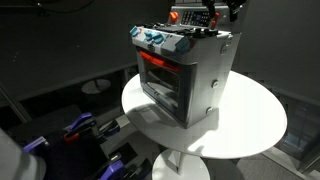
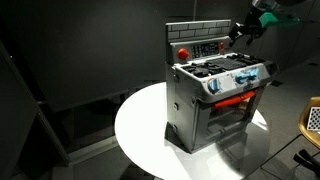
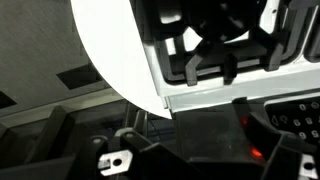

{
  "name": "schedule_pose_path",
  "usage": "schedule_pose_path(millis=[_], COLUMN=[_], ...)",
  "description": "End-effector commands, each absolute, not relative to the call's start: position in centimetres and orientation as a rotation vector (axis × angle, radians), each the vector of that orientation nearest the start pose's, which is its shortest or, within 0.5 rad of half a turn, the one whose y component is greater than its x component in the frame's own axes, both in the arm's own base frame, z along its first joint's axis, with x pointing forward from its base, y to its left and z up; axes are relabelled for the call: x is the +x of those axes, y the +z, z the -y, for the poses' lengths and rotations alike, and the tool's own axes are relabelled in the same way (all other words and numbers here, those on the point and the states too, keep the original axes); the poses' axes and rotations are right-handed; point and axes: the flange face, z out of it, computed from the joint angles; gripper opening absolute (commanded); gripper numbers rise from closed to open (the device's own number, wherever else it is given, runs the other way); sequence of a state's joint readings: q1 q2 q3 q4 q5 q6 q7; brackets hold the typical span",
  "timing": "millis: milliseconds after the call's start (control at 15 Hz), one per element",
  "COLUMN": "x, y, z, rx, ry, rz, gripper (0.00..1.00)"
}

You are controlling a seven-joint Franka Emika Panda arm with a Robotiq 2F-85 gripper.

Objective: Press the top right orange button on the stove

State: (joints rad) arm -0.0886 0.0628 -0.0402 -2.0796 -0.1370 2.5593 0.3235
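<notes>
A grey toy stove (image 1: 185, 75) stands on a round white table (image 1: 255, 125) and shows in both exterior views (image 2: 215, 100). Its upright back panel carries an orange-red button (image 2: 182, 50) at one end, also visible in an exterior view (image 1: 175, 17). My gripper (image 2: 240, 30) hovers by the opposite upper end of the panel, just above the stove's back edge (image 1: 215, 14). It looks open and holds nothing. The wrist view shows the black burner grates (image 3: 225, 45), the stove's edge and my dark fingers (image 3: 250, 150) with small orange glows beside them.
The oven door's handle is orange-red (image 1: 160, 70). Blue knobs (image 2: 240, 80) line the stove's front edge. The table rim (image 3: 110, 60) curves through the wrist view. Dark floor and equipment (image 1: 85, 130) surround the table.
</notes>
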Motion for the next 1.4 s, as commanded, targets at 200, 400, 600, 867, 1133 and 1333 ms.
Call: schedule_pose_path(millis=[200,400,600,867,1133,1333], x=[61.8,62.7,63.1,62.0,59.6,57.2], y=[45.0,44.8,44.6,45.1,46.0,47.4], z=[6.8,6.9,7.3,7.3,7.4,7.3], rx=[-3.08,-3.082,-3.084,-3.095,-3.123,-3.124], ry=[-0.726,-0.735,-0.735,-0.649,-0.484,-0.374], rz=[-0.56,-0.561,-0.567,-0.568,-0.531,-0.472], gripper=[1.0,1.0,1.0,1.0,1.0,1.0])
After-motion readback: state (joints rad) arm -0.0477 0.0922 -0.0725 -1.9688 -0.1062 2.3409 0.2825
